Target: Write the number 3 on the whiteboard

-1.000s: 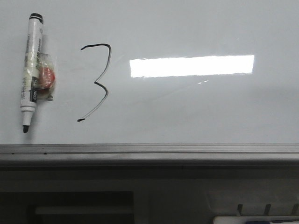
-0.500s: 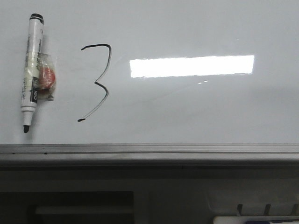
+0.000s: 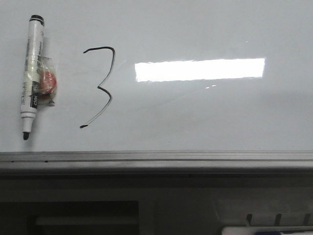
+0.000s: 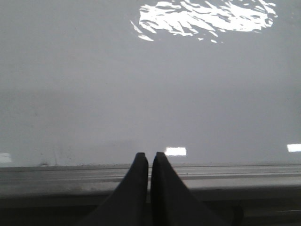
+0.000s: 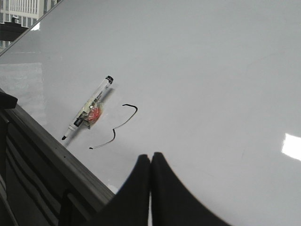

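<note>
A thin black angular number 3 [image 3: 100, 87] is drawn on the glossy pale whiteboard [image 3: 205, 112], left of the bright light reflection [image 3: 199, 69]. A white marker [image 3: 31, 76] with a black cap end and bare tip lies flat to the left of the 3, beside a small clear wrapper with a red piece [image 3: 48, 82]. The right wrist view shows the 3 [image 5: 115, 128] and the marker [image 5: 88, 107] beyond my right gripper [image 5: 150, 157], which is shut and empty. My left gripper [image 4: 148, 154] is shut and empty over the board's frame. Neither gripper shows in the front view.
The grey metal frame edge [image 3: 156, 159] runs along the board's near side; it also shows in the left wrist view [image 4: 235, 176] and the right wrist view [image 5: 56, 157]. Below it is a dark shelf with a white object [image 3: 266, 230] at the lower right.
The whole front view has shifted very slightly; the marker, wrapper and 3 keep their places on the board.
</note>
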Motion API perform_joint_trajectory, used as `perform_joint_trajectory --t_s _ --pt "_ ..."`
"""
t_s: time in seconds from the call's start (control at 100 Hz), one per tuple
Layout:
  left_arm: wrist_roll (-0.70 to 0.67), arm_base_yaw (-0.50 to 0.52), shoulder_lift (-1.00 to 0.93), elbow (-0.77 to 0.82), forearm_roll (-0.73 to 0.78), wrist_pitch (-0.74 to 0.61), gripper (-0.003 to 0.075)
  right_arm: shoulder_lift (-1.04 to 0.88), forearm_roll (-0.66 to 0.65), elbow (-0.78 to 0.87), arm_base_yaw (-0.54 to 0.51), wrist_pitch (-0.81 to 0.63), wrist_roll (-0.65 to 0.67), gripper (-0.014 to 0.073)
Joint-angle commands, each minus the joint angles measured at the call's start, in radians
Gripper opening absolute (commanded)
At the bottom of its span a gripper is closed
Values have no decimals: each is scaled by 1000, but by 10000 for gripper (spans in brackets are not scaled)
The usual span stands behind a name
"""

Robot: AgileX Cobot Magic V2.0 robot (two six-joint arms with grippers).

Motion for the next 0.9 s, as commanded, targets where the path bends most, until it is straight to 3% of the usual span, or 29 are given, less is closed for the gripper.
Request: perform_joint_trajectory --t_s 0.0,0.89 --pt "0 3 -23 12 -4 -38 -20 13 6 -26 0 -61 -5 -50" --pt "0 3 -23 10 -4 -38 -20 13 6 -26 -35 -61 -5 -50"
